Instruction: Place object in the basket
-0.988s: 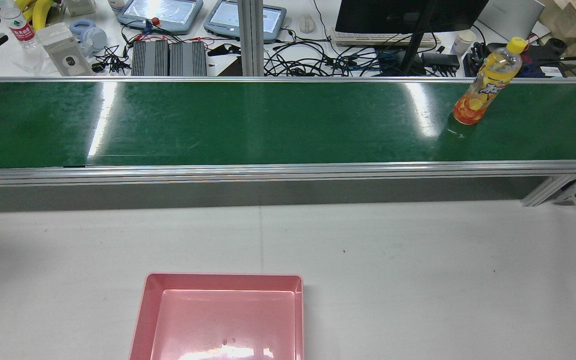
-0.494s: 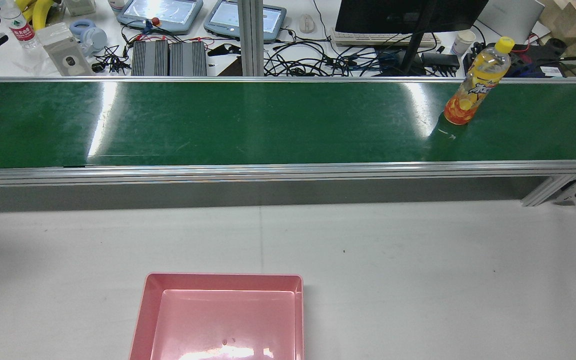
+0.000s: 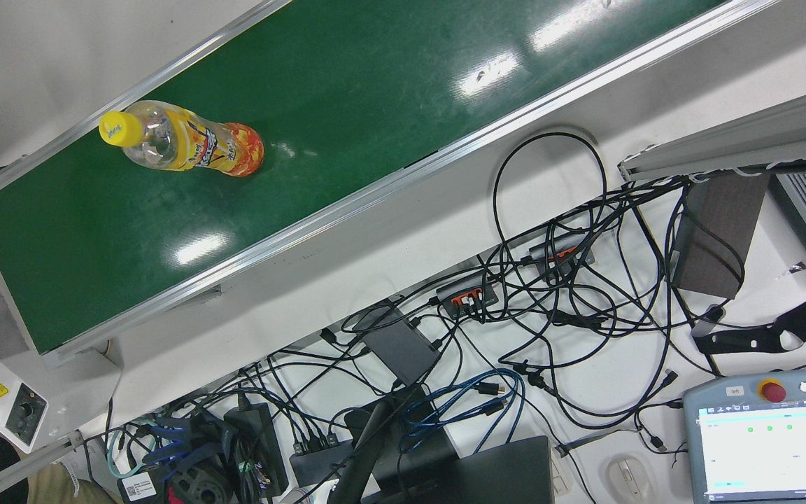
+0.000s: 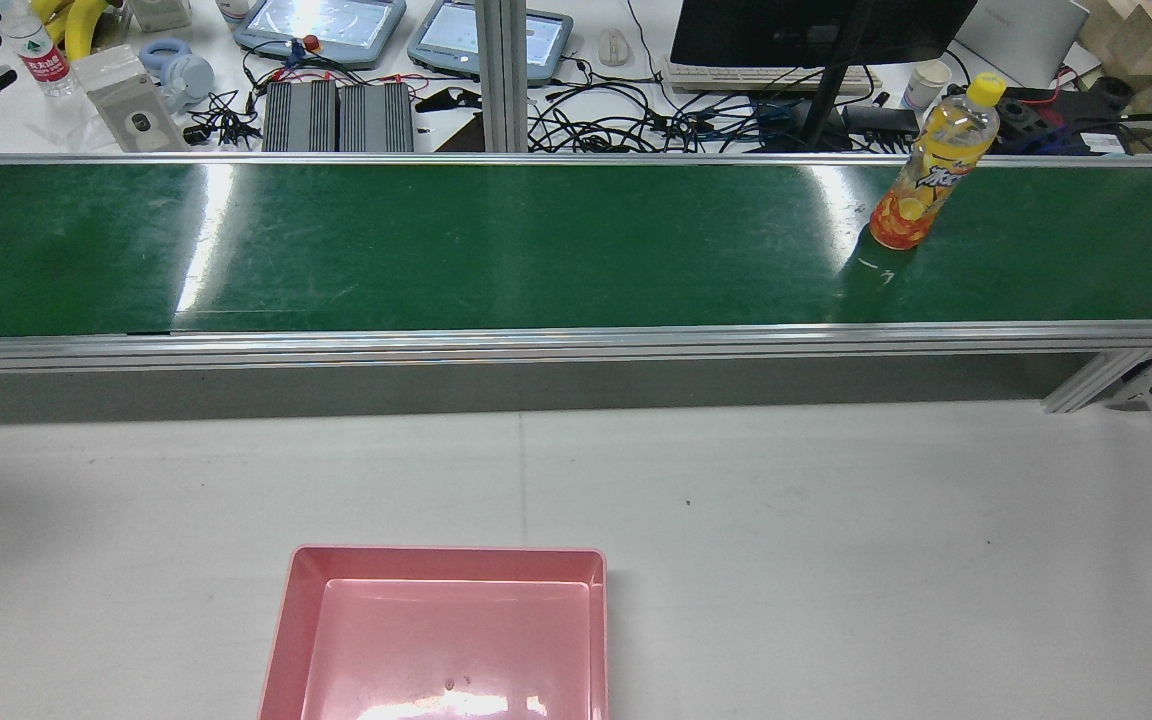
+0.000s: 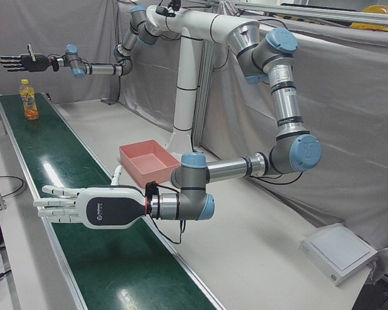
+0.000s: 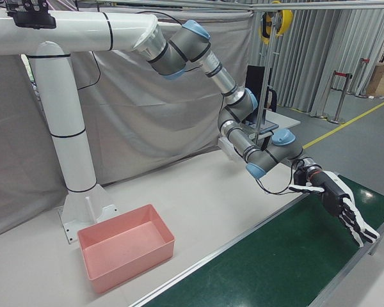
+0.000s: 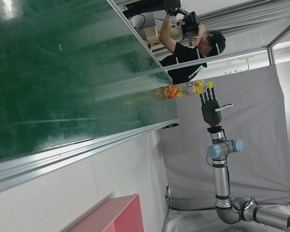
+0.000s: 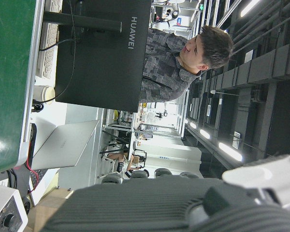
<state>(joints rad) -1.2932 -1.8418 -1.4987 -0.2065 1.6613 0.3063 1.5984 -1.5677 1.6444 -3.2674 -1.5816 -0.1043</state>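
An orange drink bottle [image 4: 926, 165] with a yellow cap stands upright on the green conveyor belt [image 4: 536, 250], toward its right end. It also shows in the front view [image 3: 186, 147], the left-front view [image 5: 30, 100] and the left hand view [image 7: 183, 90]. The pink basket [image 4: 281, 640] sits empty on the white table. My right hand [image 5: 22, 62] is open, fingers spread, raised above the belt near the bottle, apart from it; it also shows in the left-front view. My left hand [image 5: 94, 206] is open, held over the belt's other end, far from the bottle.
Beyond the belt is a desk with tangled cables [image 3: 550, 294], a monitor [image 4: 816, 30], tablets and a teach pendant [image 3: 767, 434]. A person [image 7: 188, 48] stands behind the belt's far end. The white pedestal [image 6: 70, 128] rises behind the basket.
The bottle has travelled leftward along the belt in the rear view. Nothing else there has moved.
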